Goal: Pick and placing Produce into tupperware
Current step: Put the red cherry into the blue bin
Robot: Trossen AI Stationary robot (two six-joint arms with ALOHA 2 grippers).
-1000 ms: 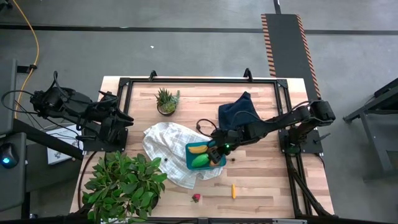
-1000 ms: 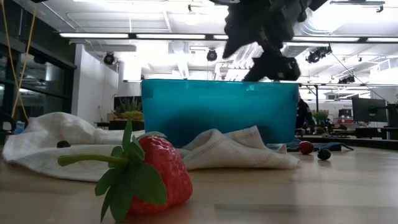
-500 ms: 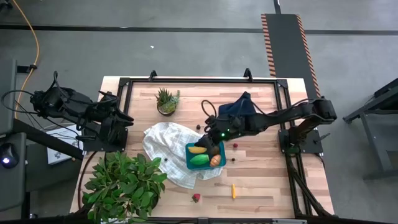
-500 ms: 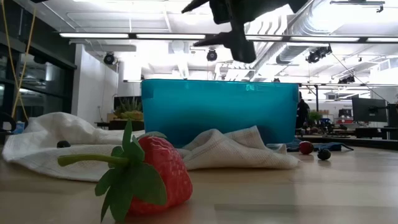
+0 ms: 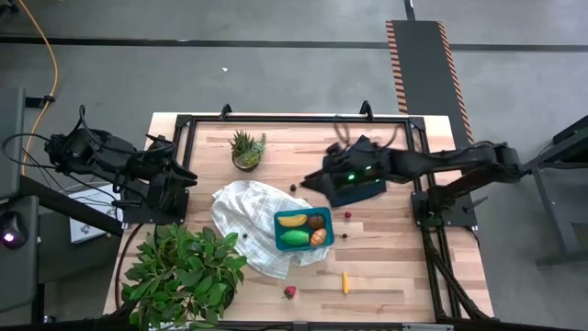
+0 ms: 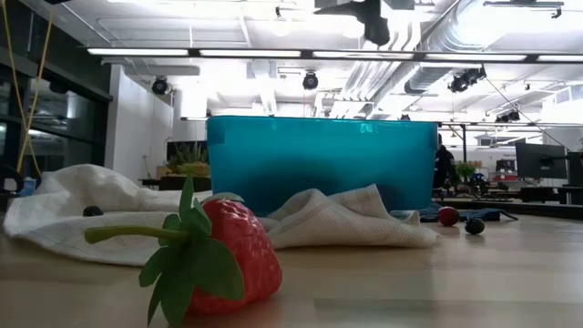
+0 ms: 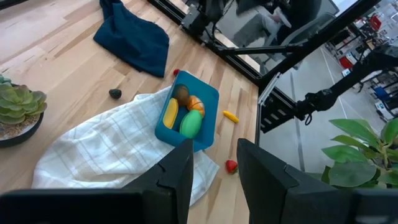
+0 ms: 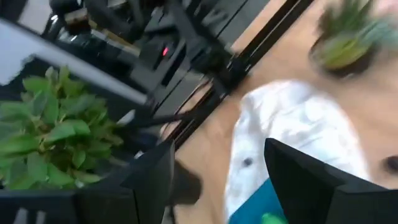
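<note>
High view looks straight down on whole table [image 5: 386, 267]; low view sits at tabletop level, very near strawberry [image 6: 232, 255]; both share teal tupperware [image 5: 279, 232]; wrist views look obliquely down.

Teal tupperware [image 5: 279, 230] on white cloth [image 5: 243, 221], right pincer [image 5: 310, 183] apart above dark navy cloth [image 5: 367, 190].

This looks like a robotics lab or workshop inside a large industrial hall. A pale wooden butcher-block surface [image 5: 386, 248] sits in a black metal frame [image 5: 294, 118] on a bare grey concrete floor [image 5: 276, 74] marked with an orange-and-black hazard stripe [image 5: 397, 64]. Exposed silver ceiling ducts [image 6: 474, 36], long fluorescent strip lights [image 6: 182, 52] and what seem to be computer monitors [image 6: 539, 160] fill the room behind.
</note>
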